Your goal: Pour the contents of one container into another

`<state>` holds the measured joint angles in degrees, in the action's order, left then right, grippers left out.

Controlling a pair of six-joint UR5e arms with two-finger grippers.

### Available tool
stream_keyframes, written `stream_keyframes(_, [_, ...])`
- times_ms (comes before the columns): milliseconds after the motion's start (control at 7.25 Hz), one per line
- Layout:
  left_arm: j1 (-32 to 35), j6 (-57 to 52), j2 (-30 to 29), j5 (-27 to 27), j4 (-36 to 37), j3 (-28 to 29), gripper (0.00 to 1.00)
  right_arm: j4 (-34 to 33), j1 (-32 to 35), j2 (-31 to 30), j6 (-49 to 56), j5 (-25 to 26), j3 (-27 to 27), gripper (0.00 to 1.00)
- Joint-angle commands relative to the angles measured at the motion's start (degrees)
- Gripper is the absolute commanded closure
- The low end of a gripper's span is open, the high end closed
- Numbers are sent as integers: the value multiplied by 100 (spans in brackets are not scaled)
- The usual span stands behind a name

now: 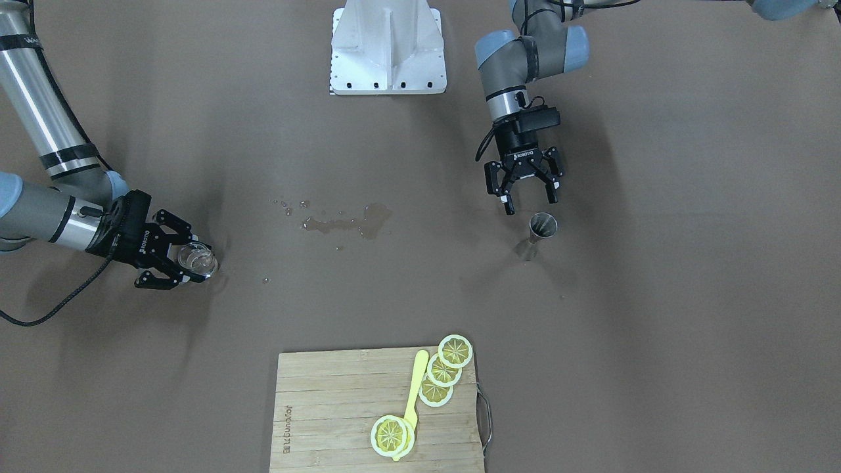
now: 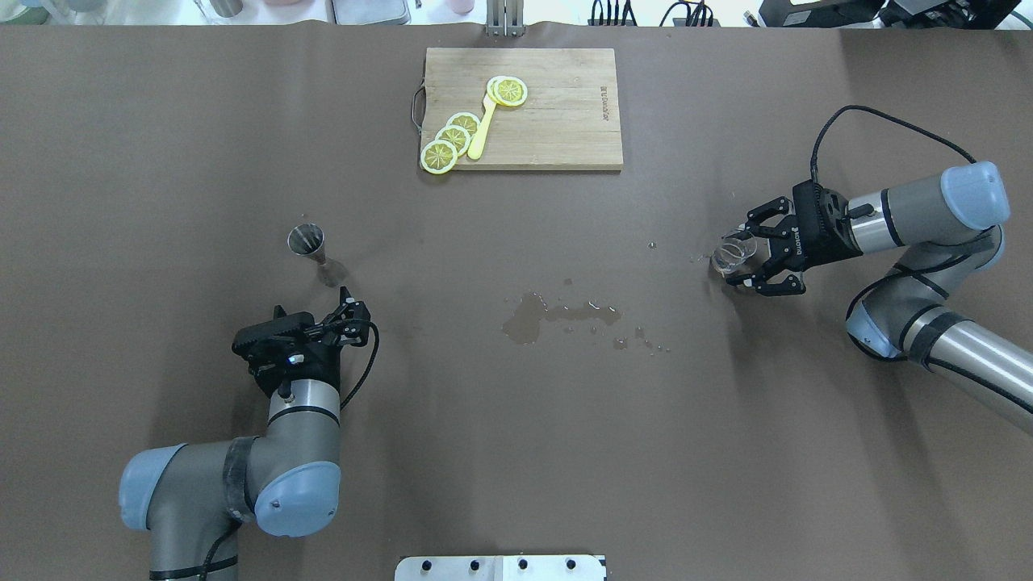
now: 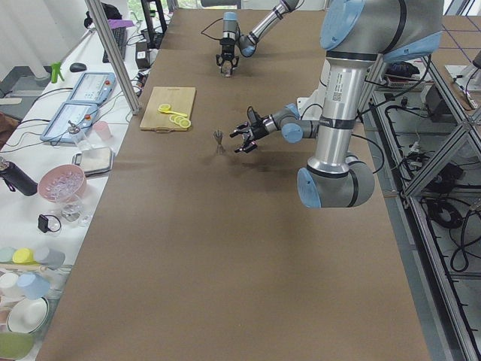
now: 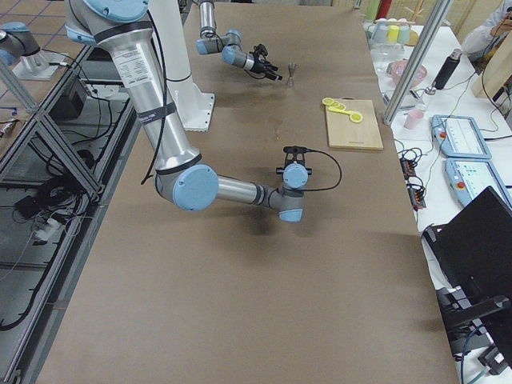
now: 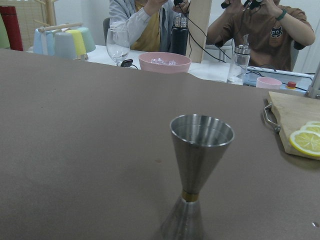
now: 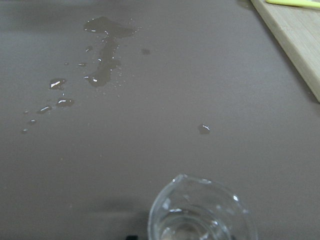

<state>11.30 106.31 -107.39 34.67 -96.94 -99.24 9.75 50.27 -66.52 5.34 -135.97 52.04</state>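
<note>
My right gripper (image 1: 195, 263) sits spread wide around the cup (image 1: 196, 256) on the table's right, not clamped. Left gripper (image 1: 531, 202) hangs open just short of the jigger (image 1: 543, 225), which stands upright, far left.

An overhead camera looks down from behind me; the front one faces me. Both share the spill (image 2: 529, 323). Side cameras look along the table (image 3: 225, 248). My wrist cameras sit close to the jigger (image 5: 201, 150) and the cup (image 6: 202, 210).
</note>
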Motion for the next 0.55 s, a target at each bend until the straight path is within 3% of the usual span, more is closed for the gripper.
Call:
stream_keyframes(0, [74,-13,-115,-4,-9,185,2,0,9,-1,-7,0,17,44])
stream_keyframes(276, [152,-22,-447,5,-9,448,2,0,9,-1,-16,0,43,58])
stream_keyframes(414, [196,-31,-510,-4,-18,528,2,0,17,-1,-24,9,52,59])
